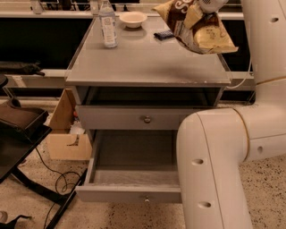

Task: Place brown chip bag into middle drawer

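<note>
The brown chip bag (196, 27), dark brown on top and yellow at its lower end, hangs in the air above the right rear part of the grey cabinet top (147, 62). My gripper (203, 6) is at the top edge of the view, shut on the bag's upper part. The middle drawer (134, 193) is pulled out below, with its inside showing and a small knob on its front. The same-looking drawer above it (129, 119) is closed. My white arm covers the cabinet's right side.
A water bottle (107, 23), a white bowl (133, 19) and a small flat black bar (164, 34) stand at the back of the top. A cardboard box (67, 134), a black stand (20, 129) and cables (58, 179) lie to the left on the floor.
</note>
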`<state>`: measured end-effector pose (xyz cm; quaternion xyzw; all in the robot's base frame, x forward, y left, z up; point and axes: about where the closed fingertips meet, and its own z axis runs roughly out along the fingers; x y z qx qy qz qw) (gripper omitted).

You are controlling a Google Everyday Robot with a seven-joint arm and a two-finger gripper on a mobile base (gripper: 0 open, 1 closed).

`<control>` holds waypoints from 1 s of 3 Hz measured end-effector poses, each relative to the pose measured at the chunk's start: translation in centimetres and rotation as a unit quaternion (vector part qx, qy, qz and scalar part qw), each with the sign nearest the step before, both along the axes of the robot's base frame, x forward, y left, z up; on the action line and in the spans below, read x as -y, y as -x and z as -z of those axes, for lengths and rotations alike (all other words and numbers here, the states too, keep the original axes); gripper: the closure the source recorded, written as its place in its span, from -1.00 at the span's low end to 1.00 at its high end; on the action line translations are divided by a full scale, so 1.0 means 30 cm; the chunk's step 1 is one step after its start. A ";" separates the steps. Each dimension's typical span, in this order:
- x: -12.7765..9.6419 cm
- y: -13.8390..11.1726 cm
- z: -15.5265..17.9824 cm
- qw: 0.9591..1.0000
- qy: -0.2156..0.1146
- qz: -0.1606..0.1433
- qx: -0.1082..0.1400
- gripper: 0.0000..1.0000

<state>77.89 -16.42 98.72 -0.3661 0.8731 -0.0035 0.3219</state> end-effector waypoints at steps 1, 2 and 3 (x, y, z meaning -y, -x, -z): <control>0.108 0.039 0.118 0.999 -0.031 0.014 -0.020 1.00; 0.264 0.121 0.392 0.991 -0.086 0.066 -0.074 1.00; 0.259 0.113 0.405 0.991 -0.097 0.067 -0.071 1.00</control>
